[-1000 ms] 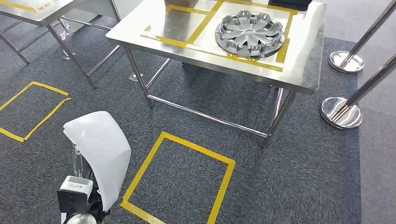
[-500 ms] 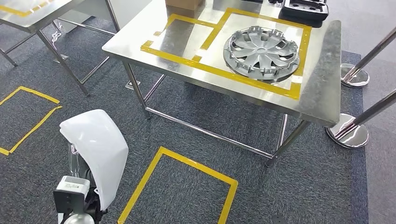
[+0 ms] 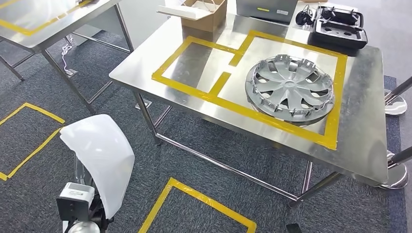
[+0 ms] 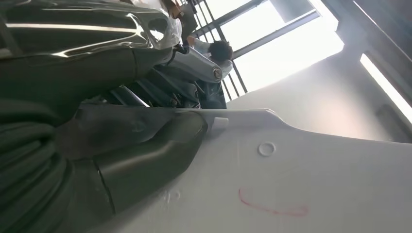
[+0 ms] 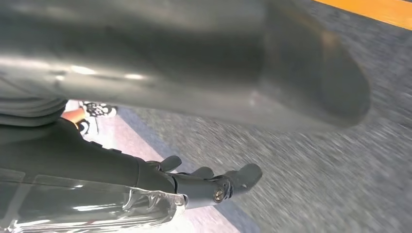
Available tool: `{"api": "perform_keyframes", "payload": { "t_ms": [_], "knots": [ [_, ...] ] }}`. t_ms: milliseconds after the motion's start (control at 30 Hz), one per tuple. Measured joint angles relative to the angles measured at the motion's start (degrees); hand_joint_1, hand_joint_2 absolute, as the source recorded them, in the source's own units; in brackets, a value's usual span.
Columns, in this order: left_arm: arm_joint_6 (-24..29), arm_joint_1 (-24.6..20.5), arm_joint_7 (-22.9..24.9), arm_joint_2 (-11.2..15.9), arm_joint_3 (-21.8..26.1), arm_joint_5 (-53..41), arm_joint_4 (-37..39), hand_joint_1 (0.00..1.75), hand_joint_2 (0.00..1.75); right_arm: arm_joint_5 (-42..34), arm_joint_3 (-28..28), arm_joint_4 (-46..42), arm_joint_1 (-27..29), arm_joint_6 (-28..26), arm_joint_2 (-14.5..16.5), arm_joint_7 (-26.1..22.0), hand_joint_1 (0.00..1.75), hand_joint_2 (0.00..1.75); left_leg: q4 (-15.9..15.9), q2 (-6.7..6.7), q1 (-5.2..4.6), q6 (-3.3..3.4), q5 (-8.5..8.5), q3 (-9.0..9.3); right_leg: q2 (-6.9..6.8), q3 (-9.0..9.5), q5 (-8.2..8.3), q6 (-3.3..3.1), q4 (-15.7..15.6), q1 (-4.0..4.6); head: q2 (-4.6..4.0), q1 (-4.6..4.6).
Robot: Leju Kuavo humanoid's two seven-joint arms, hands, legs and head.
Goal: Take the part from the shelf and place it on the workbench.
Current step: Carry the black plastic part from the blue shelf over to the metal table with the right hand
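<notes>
A white curved shell part [image 3: 99,155] shows at the lower left of the head view, held up in front of my left arm. In the left wrist view my left hand [image 4: 121,155] grips this white part [image 4: 301,179], the thumb pressed flat on its surface near a red pen mark. The steel workbench [image 3: 369,121] stands ahead to the right, marked with yellow tape; its smaller taped rectangle [image 3: 194,63] is bare, and a silver hubcap [image 3: 290,89] lies in the larger one. My right hand [image 5: 204,182] hangs over the carpet with fingers loosely spread and nothing in them.
A cardboard box [image 3: 204,14] and a black moulded tray [image 3: 338,29] sit at the workbench's far edge. A second steel table [image 3: 43,19] stands at the far left. Stanchion bases [image 3: 396,104] flank the bench's right side. Yellow tape squares [image 3: 194,194] mark the carpet.
The whole head view has shifted: the camera has come closer to the workbench, which now looks larger and sits lower in the picture. The white part stays in my left hand.
</notes>
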Motion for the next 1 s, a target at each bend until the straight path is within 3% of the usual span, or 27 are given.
{"api": "perform_keyframes", "payload": {
  "t_ms": [67, 133, 167, 200, 233, 300, 367, 400, 533, 633, 800, 933, 1000],
  "knots": [
    [0.12, -0.01, -0.11, 0.04, 0.02, 0.06, -0.01, 1.75, 1.75, 0.00, 0.00, -0.03, -0.20, -0.08, -0.22, -0.15, 0.00, 0.00, 5.99, 1.21, 0.37, -0.82, -1.11, -4.10, -0.09, 1.07, -0.95, -0.38, -0.32, -0.31, 0.00, -0.33],
    [0.27, 0.01, -0.19, 0.08, 0.04, 0.11, 0.01, 1.75, 1.75, -0.01, -0.01, -0.02, -0.08, -0.09, -0.26, -0.22, 0.00, 0.00, 10.11, 1.81, 1.07, -1.59, -4.83, -8.17, -0.16, 1.92, -1.93, -0.35, -0.40, -0.48, 0.00, -0.45],
    [0.32, 0.03, -0.22, 0.09, 0.04, 0.14, 0.01, 1.75, 1.75, -0.01, -0.01, -0.02, -0.03, -0.09, -0.26, -0.22, 0.00, 0.00, 10.56, 1.90, 1.38, -1.85, -6.13, -9.53, -0.17, 2.42, -2.44, -0.25, -0.40, -0.57, 0.00, -0.48],
    [0.35, 0.05, -0.25, 0.10, 0.04, 0.16, 0.02, 1.75, 1.75, -0.01, -0.02, -0.03, 0.01, -0.09, -0.26, -0.25, 0.00, 0.00, 9.49, 1.93, 1.58, -1.99, -5.90, -10.07, -0.16, 2.99, -2.94, -0.12, -0.40, -0.67, 0.00, -0.48],
    [0.36, 0.06, -0.30, 0.10, 0.04, 0.18, 0.02, 1.75, 1.75, -0.01, -0.03, -0.03, 0.02, -0.09, -0.26, -0.29, 0.00, 0.00, 7.07, 1.95, 1.72, -2.04, -4.03, -9.93, -0.15, 3.64, -3.43, 0.04, -0.40, -0.77, 0.00, -0.49],
    [0.38, 0.06, -0.44, 0.10, 0.03, 0.19, 0.03, 1.75, 1.75, -0.01, -0.04, -0.02, 0.01, -0.10, -0.25, -0.40, 0.00, 0.00, 0.25, 2.23, 1.69, -1.95, 1.94, -8.51, -0.14, 4.82, -4.25, 0.51, -0.43, -0.92, 0.00, -0.47],
    [0.40, 0.06, -0.60, 0.11, 0.04, 0.19, 0.04, 1.75, 1.75, -0.01, -0.05, -0.02, -0.03, -0.12, -0.27, -0.49, 0.00, 0.00, -3.61, 2.54, 1.42, -1.56, 4.37, -7.66, -0.16, 5.29, -4.79, 1.14, -0.47, -0.88, 0.00, -0.44],
    [0.42, 0.07, -0.65, 0.11, 0.04, 0.20, 0.04, 1.75, 1.75, -0.01, -0.05, -0.02, -0.04, -0.13, -0.28, -0.51, 0.00, 0.00, -3.93, 2.57, 1.34, -1.41, 4.28, -7.52, -0.19, 5.38, -5.07, 1.36, -0.42, -0.80, 0.00, -0.44],
    [0.51, 0.06, -0.79, 0.09, 0.04, 0.24, 0.02, 1.75, 1.75, 0.02, -0.05, -0.01, -0.03, -0.21, -0.28, -0.64, 0.00, 0.00, -4.20, 2.42, 1.32, -1.28, 5.07, -6.92, -0.37, 5.93, -5.35, 0.47, -0.76, -0.71, 0.00, -0.39],
    [0.74, 0.21, -1.19, 0.11, 0.06, 0.37, 0.02, 1.75, 1.75, 0.23, -0.06, -0.01, -0.06, -0.57, -0.34, -0.84, 0.00, 0.00, -4.20, 2.32, 1.30, -0.97, 4.88, -6.87, -0.42, 6.35, -5.32, 0.71, -1.36, -0.71, 0.00, -0.36],
    [1.31, 1.18, -1.88, 0.42, 0.14, 0.91, 0.02, 1.75, 1.75, 0.49, -0.07, -0.01, -0.12, -0.94, -0.36, -0.89, 0.00, 0.00, -4.12, 2.24, 1.17, -0.49, 4.57, -6.73, -0.47, 6.74, -5.33, 1.90, -1.84, -0.82, 0.00, -0.38],
    [1.83, 1.66, -1.96, 0.72, 0.10, 0.98, -0.02, 1.75, 1.75, 0.00, -0.07, -0.01, -0.27, -0.91, -0.26, -0.63, 0.00, 0.00, -4.66, 2.27, 0.91, 0.90, 4.68, -6.31, -0.52, 6.93, -5.04, 3.60, -2.40, -1.23, 0.00, -0.42],
    [2.00, 1.65, -2.00, 0.78, 0.04, 0.98, -0.05, 1.75, 1.75, -0.18, -0.08, -0.01, -0.32, -0.87, -0.27, -0.44, 0.00, 0.00, -5.91, 2.60, 1.16, 1.49, 5.29, -5.51, -0.51, 5.89, -6.48, 3.69, 0.03, -1.23, 0.00, -0.35]
  ]
}}
